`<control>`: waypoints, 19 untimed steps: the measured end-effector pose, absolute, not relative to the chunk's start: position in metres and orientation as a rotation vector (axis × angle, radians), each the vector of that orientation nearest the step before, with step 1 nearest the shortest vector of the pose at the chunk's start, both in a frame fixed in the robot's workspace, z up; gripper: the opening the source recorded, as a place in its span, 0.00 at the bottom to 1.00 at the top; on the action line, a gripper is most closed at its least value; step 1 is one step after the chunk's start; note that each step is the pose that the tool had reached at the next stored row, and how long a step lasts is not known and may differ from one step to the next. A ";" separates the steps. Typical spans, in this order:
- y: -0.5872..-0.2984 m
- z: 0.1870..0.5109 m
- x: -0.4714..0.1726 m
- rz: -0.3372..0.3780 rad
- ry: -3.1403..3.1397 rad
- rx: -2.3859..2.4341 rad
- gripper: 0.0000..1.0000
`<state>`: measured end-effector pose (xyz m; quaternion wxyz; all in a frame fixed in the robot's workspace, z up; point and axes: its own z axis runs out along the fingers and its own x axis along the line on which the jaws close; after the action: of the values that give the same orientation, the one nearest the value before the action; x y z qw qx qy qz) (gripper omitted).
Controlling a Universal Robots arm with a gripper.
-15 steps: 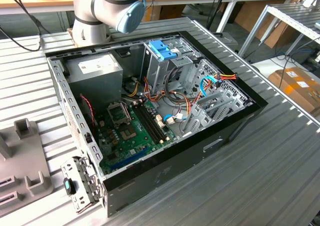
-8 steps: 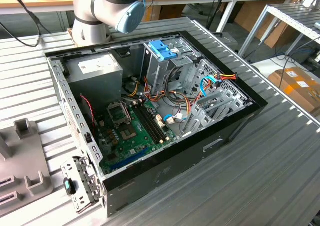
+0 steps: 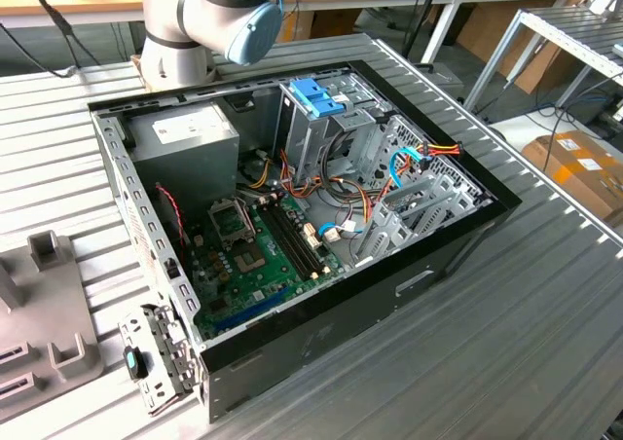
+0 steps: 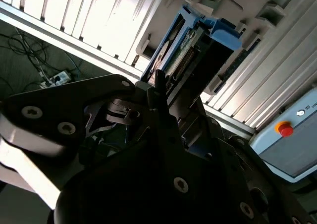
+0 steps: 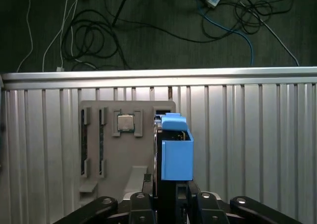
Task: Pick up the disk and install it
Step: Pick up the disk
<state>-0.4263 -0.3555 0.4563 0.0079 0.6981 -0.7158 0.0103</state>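
Claw (image 5: 174, 190) is clamped on the disk (image 5: 177, 157): in both wrist views we see dark fingers (image 4: 159, 87) pinching its near end. The disk (image 4: 185, 50) stands on edge and points away from the claw.

Disk look: a thin slab wrapped in a blue plastic frame (image 4: 225, 33). The first wrist view gives us mostly the blue edge with a latch tab at the far end. The second wrist view gives us the flat side, with a metal body and a row of connector pins along it.

Position: the disk is over one side edge of a grey tray (image 5: 94, 115), just beside the pocket with a processor chip (image 5: 125, 122). The tray lies on the ribbed metal worktop (image 5: 247, 135), near the worktop edge, with cables (image 5: 99, 35) on the floor beyond. The disk is well clear of the tray, not touching it.

The second wrist view adds a grey box with a red button (image 4: 285, 129) and a power strip (image 4: 62, 77).

The exterior view adds the arm (image 3: 209, 12) behind an open computer case (image 3: 321, 343) mid-worktop. Inside the case are a green board (image 3: 263, 255), a grey power box (image 3: 185, 138) and a metal cage with a blue top (image 3: 316, 97). The tray (image 3: 49, 294) is at the exterior view's left edge.
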 end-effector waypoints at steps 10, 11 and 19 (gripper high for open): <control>-0.355 0.490 -0.426 0.032 -2.238 2.182 0.35; -0.355 0.491 -0.426 0.032 -2.238 2.182 0.35; -0.355 0.495 -0.426 0.032 -2.238 2.182 0.35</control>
<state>-0.4263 -0.3555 0.4947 0.0078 0.6981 -0.7158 0.0104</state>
